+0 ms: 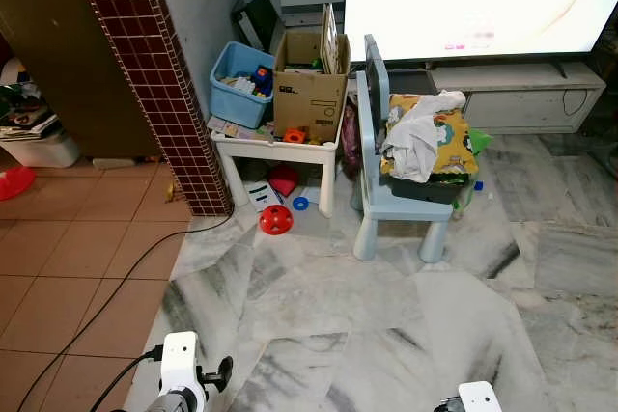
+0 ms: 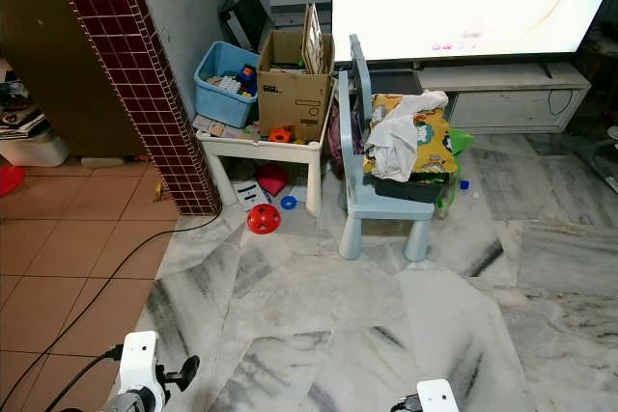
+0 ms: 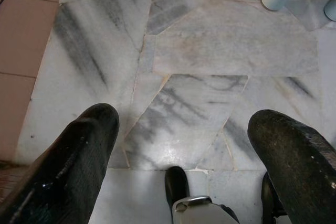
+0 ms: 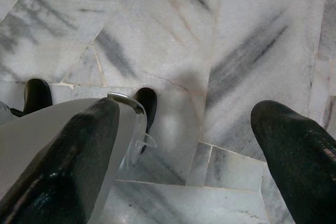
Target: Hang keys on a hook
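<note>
Down at the bottom of the head views, both arms hang low over the marble floor (image 1: pixel 386 325). The left gripper (image 3: pixel 184 145) has its two black fingers spread wide with nothing between them, and the right gripper (image 4: pixel 184 145) is the same, parted and empty above the grey-veined slabs. The robot's own dark feet show just under each wrist.

Further out, a pale blue child's chair (image 1: pixel 401 202) stands on the marble, its seat piled with a yellow patterned cushion (image 1: pixel 446 142) and crumpled white cloth (image 1: pixel 415 132). Just beside it is a small white table (image 1: pixel 275 156) carrying a cardboard box (image 1: pixel 309 89) and a blue bin (image 1: pixel 237 84) of toys. A red ball (image 1: pixel 275 221) lies under the table. A maroon tiled pillar (image 1: pixel 159 74) stands to the left, and a black cable (image 1: pixel 106 296) runs over the terracotta tiles. I can't make out any keys or hook.
</note>
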`<state>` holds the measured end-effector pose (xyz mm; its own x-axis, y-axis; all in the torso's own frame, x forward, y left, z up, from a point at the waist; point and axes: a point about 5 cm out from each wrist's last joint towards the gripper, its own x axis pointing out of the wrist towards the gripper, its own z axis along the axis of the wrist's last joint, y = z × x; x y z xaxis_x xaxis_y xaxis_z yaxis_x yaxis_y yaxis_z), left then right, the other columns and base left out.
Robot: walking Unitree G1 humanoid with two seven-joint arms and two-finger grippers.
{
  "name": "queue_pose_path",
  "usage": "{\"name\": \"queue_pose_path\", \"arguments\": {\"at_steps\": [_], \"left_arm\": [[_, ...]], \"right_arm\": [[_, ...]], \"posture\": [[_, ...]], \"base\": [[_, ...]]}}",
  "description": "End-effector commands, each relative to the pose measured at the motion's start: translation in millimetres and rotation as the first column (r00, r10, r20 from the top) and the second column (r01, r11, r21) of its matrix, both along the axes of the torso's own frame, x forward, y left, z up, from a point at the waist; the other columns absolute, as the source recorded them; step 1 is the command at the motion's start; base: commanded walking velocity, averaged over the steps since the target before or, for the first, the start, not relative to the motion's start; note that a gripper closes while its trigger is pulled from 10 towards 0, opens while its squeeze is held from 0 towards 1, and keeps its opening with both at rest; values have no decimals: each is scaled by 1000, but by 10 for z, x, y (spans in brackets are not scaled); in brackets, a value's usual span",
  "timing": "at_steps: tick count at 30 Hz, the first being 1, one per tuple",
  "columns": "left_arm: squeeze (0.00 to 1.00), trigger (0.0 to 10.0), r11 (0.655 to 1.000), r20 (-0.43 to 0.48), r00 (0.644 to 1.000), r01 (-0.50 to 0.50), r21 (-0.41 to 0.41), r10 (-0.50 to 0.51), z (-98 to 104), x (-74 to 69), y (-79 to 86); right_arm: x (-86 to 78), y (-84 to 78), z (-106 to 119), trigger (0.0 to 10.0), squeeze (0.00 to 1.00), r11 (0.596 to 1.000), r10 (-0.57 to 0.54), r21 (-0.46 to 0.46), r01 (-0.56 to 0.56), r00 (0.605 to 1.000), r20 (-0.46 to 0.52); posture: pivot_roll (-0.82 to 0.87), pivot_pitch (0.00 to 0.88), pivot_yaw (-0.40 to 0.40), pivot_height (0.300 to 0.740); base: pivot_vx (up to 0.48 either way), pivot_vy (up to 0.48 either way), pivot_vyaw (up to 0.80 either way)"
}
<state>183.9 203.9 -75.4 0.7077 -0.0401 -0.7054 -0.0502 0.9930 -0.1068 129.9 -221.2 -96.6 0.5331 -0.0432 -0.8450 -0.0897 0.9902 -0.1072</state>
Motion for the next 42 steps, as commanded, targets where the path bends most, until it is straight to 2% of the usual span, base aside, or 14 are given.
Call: {"name": "queue_pose_path", "arguments": {"at_steps": [1,39,42], "left_arm": [[0,10000,993,-197,978,86,76,-70,-190,-253,-231],[0,10000,994,-202,977,81,74,-64,-191,-250,-227],[0,10000,992,-230,971,85,94,-62,-205,-280,-200]], "right_arm": [[104,104,-6,10000,0,996,-83,26,83,996,-23],[91,107,-15,10000,0,998,-66,13,66,997,-44],[96,127,-16,10000,0,993,-108,35,109,994,-33]], "posture": [[-86,0,40,740],[-85,0,36,740],[-86,0,40,740]], "base": [[0,0,0],[0,0,0],[0,0,0]]}}
